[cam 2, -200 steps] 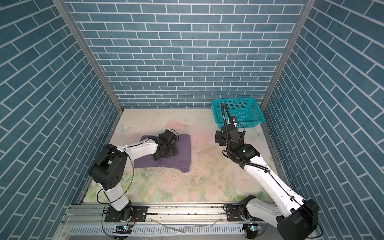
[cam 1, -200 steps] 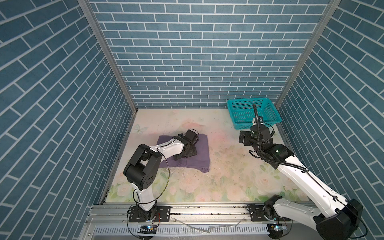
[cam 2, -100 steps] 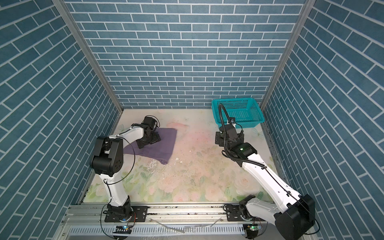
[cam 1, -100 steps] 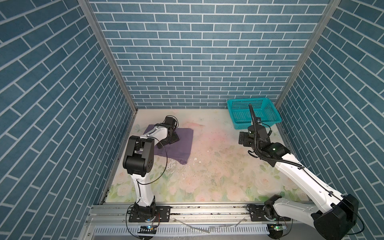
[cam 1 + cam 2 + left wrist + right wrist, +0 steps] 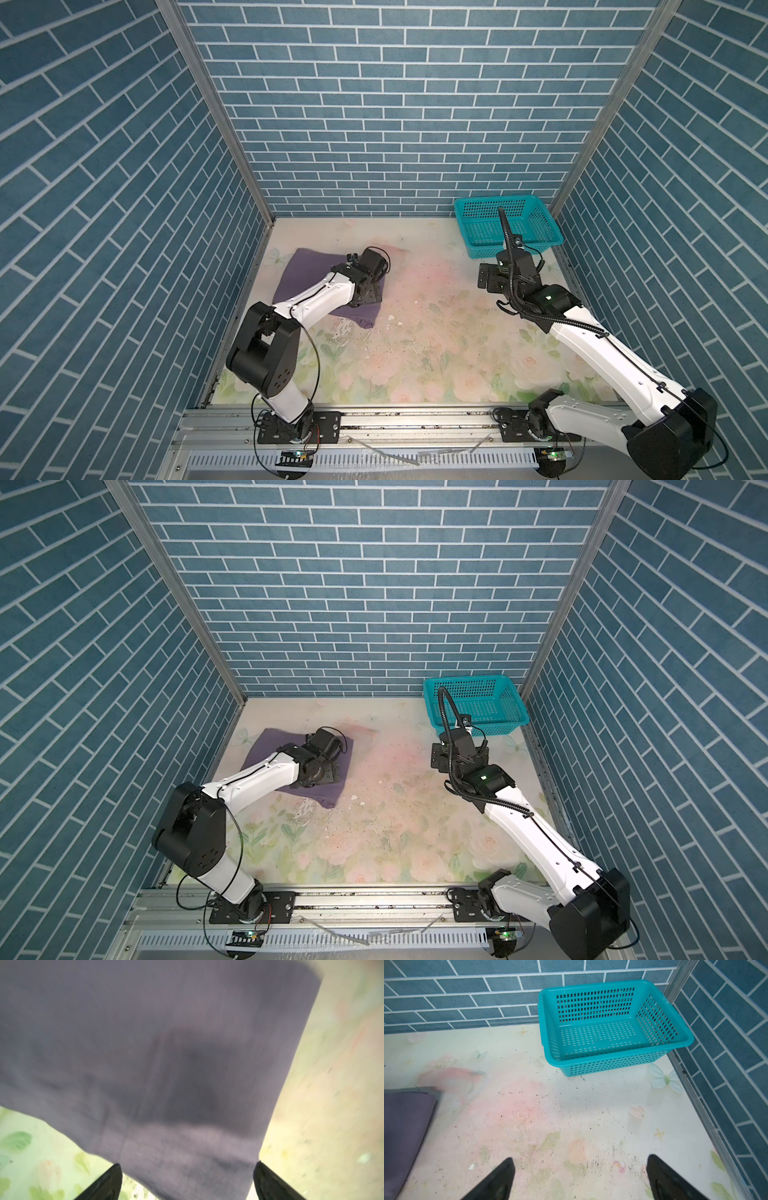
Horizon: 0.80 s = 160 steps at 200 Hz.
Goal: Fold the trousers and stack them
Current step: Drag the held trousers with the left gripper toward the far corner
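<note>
Trousers (image 5: 307, 274) folded into a compact pad, far left on the table (image 5: 415, 332), well apart from the basket (image 5: 478, 199) at far right. Left gripper (image 5: 188, 1163) low over the pad, jaws apart, nothing held, probably to flatten or re-grasp. Right gripper (image 5: 581, 1157) mid-right, jaws apart, empty, out of the way.

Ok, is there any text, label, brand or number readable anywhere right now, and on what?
None readable.
The trousers: plain fabric, no label showing.
The basket: bare plastic.
The table: floral print only.
The walls: brick pattern only.
The arms: any marking is too small to tell.
</note>
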Motion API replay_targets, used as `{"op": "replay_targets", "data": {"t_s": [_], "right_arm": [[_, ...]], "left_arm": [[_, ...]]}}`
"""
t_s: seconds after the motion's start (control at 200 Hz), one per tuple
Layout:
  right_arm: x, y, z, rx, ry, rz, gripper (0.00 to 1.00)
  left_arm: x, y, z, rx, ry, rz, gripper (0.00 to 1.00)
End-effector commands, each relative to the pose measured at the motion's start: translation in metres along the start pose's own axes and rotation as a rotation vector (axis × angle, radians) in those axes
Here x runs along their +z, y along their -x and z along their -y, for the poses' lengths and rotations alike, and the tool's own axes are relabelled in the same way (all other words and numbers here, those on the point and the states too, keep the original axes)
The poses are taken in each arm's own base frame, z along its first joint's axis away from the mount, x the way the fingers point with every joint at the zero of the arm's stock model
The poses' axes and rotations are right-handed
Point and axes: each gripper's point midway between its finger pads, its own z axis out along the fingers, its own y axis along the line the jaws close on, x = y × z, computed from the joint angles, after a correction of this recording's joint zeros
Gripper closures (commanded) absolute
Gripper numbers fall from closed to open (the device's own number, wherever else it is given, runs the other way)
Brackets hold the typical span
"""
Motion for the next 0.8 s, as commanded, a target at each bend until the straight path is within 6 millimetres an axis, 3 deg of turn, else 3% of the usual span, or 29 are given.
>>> {"op": "replay_targets", "data": {"t_s": [0.0, 0.18, 0.4, 0.555, 0.795], "right_arm": [[-0.003, 0.0, 0.002, 0.033, 0.01, 0.004, 0.01], [-0.005, -0.005, 0.003, 0.031, 0.017, -0.01, 0.04], [-0.008, -0.008, 0.009, 0.036, -0.003, -0.009, 0.05], [-0.006, -0.007, 0.01, 0.037, -0.016, -0.008, 0.05], [0.003, -0.01, 0.007, 0.041, -0.032, -0.036, 0.05]], "left_arm": [[0.015, -0.027, 0.005, -0.005, 0.014, -0.059, 0.01], [0.041, -0.045, 0.011, -0.007, 0.018, -0.121, 0.07], [0.067, -0.038, -0.001, -0.098, -0.01, -0.16, 0.31], [0.081, -0.024, -0.027, -0.166, 0.006, -0.162, 0.43], [0.101, 0.01, -0.049, -0.209, 0.015, -0.154, 0.47]]}}
